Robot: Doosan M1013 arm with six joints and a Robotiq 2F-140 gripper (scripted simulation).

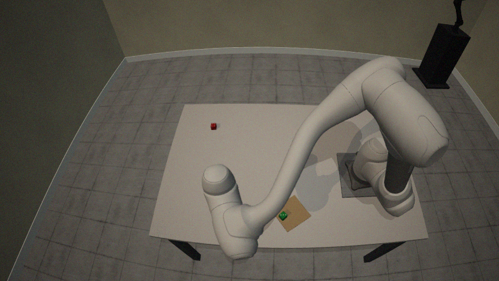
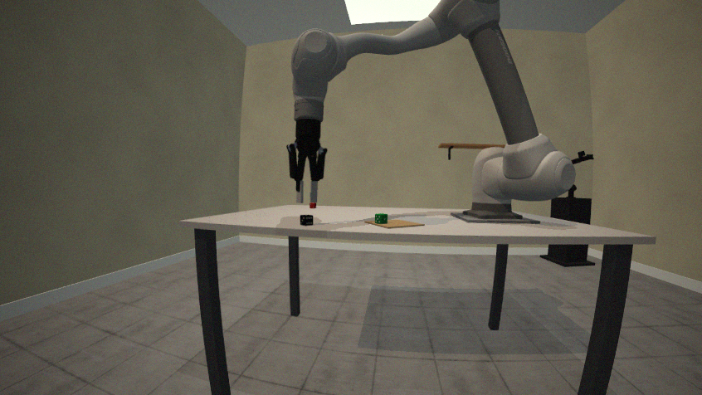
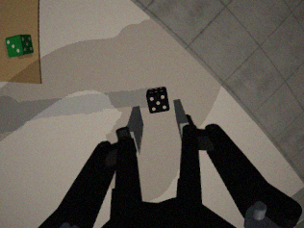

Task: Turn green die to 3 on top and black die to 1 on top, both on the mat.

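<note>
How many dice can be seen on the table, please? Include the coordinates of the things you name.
3. The green die [image 1: 282,215] [image 2: 381,218] [image 3: 18,46] is on the mat [image 1: 296,218] [image 2: 400,224] [image 3: 30,71]; the black die [image 2: 306,220] [image 3: 158,100] is off the mat, below the gripper [image 2: 306,202] [image 3: 158,113]; the red die [image 1: 213,126] [image 2: 312,205] is near the far edge. The arm could hide others.

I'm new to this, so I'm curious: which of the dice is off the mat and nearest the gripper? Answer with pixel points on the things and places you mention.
The black die [image 2: 306,220] [image 3: 158,100], unlike the green die [image 1: 282,215] [image 2: 381,218] [image 3: 18,46].
</note>
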